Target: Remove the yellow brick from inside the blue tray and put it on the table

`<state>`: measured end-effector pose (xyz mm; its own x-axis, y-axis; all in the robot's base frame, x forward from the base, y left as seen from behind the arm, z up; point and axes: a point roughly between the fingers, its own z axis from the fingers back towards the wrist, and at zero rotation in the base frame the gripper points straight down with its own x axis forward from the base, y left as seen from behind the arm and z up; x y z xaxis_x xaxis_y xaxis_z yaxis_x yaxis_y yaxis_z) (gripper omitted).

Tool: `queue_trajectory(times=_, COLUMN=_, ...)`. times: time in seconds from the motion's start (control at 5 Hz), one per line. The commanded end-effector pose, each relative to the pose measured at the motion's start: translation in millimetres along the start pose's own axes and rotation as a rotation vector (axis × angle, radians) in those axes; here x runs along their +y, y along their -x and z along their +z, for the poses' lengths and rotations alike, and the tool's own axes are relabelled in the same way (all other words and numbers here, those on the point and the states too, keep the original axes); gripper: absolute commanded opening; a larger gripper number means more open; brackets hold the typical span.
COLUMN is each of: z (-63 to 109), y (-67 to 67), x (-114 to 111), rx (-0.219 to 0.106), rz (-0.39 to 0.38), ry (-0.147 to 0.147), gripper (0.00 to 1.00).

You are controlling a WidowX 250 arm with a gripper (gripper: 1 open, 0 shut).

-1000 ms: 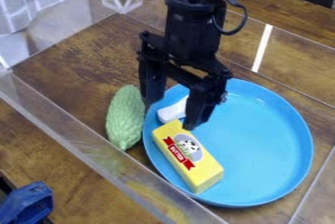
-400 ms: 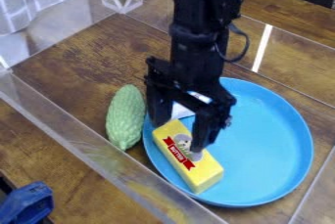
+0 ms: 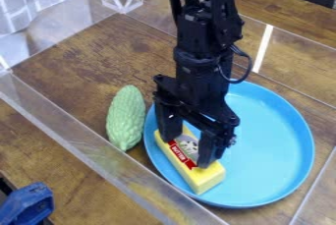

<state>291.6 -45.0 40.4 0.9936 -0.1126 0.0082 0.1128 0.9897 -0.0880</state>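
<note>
The yellow brick [image 3: 196, 169] lies inside the blue tray [image 3: 269, 145], near its front left rim, with its red-edged label facing up. My gripper [image 3: 194, 151] points straight down over the brick and stands open, with one black finger on each side of the block. The fingers [image 3: 168, 137] hide parts of the brick's back end and right edge; I cannot tell whether they touch it. The tray rests on the dark wood table [image 3: 92, 57].
A bumpy green vegetable [image 3: 126, 117] lies on the table just left of the tray. A clear plastic wall [image 3: 79, 145] runs along the front left edge. A blue object [image 3: 23, 206] sits outside the wall at the bottom left corner.
The arm has come down over the tray and shifted slightly toward the front. The open fingers now straddle the yellow brick and hide the small white piece seen behind it earlier.
</note>
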Motion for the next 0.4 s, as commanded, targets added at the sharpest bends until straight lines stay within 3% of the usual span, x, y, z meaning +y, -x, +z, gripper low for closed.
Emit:
queue_trajectory(times=0.0, z=-12.8, y=-4.3, x=-6.9, rx=-0.021, rz=-0.064, ry=0.021, gripper=1.00)
queue_trajectory(times=0.2, z=-19.7, y=-6.0, x=-6.4, rx=-0.027, rz=-0.071, ry=0.040, gripper=1.00)
